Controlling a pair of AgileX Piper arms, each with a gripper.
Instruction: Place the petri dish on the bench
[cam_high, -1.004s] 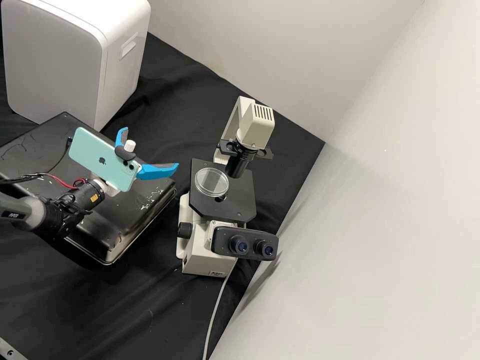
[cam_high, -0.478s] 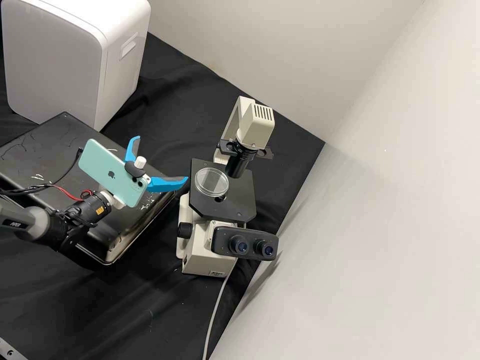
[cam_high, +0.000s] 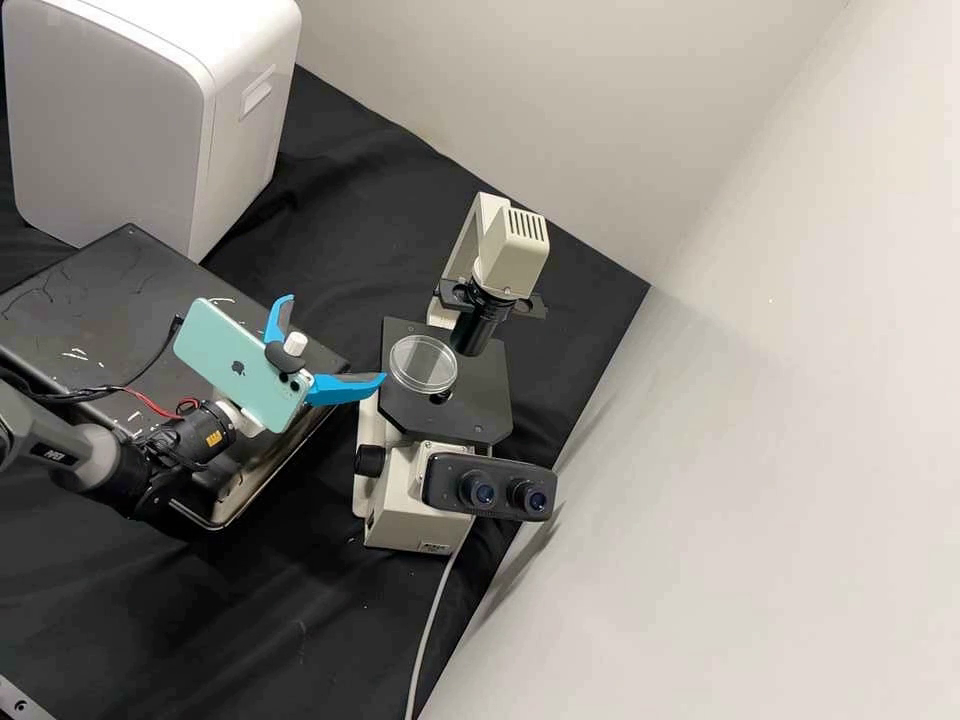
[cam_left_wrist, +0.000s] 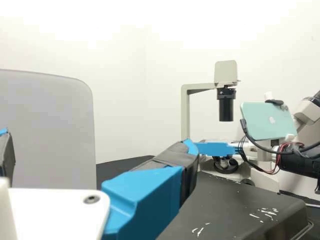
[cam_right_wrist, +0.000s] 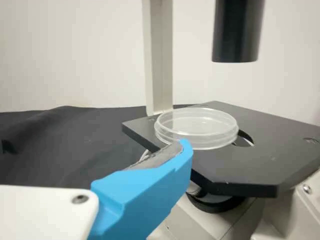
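Observation:
A clear round petri dish lies on the black stage of a beige microscope, under its dark lens tube. My right gripper is open just left of the stage, carrying a mint phone on its wrist; its lower finger almost touches the stage edge. In the right wrist view the petri dish sits just beyond the tip of one blue finger, apart from it. My left gripper is open and holds nothing, low over the bench far to the left, facing the right gripper.
A tall white box stands at the back left. A flat black device lies under the right arm. The microscope's eyepieces face the front, and its cable runs to the bench's front edge. A wall closes the right side.
The right arm has moved right and slightly down, bringing its open fingers close to the stage's left edge. The petri dish has not moved.

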